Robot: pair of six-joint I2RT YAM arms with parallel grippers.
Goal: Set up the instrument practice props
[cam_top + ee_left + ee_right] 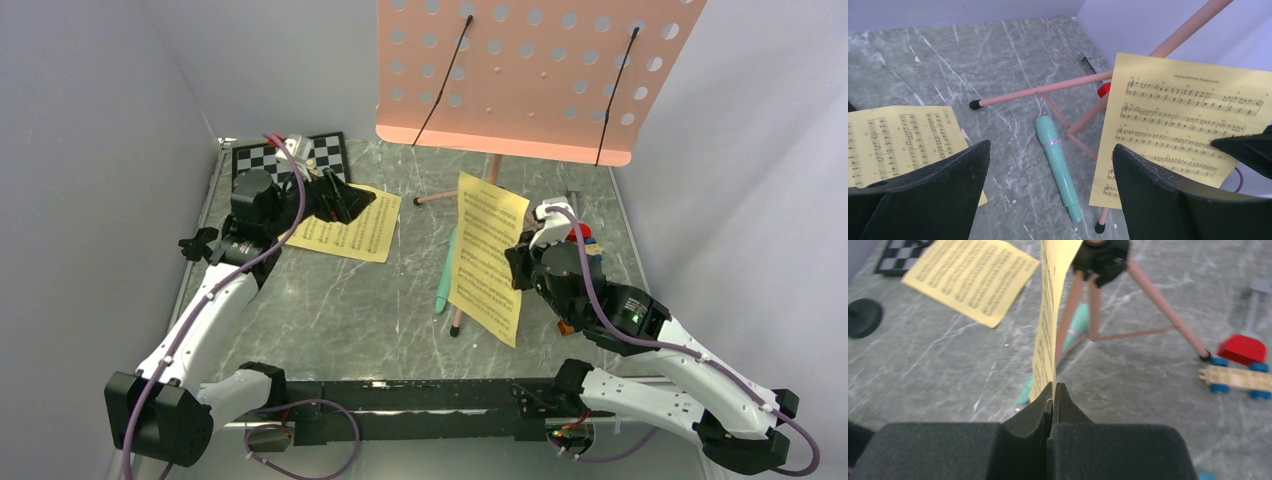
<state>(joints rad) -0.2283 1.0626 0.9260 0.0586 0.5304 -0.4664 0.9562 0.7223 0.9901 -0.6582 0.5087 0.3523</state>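
top: overhead, far | wrists: low, close | shared: tripod legs (1038,91)

Smooth grey marble-look table (330,320) with a faint sheen. The music stand (530,70) is matt pink perforated sheet, metal-looking. In front of the stand: thin matt yellow paper pages (350,230) and a smooth mint-green plastic tube (1057,162). The right gripper (1053,392) has matt black foam-like pads (1118,450).

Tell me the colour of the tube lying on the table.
The tube is mint green; the left wrist view shows it best.
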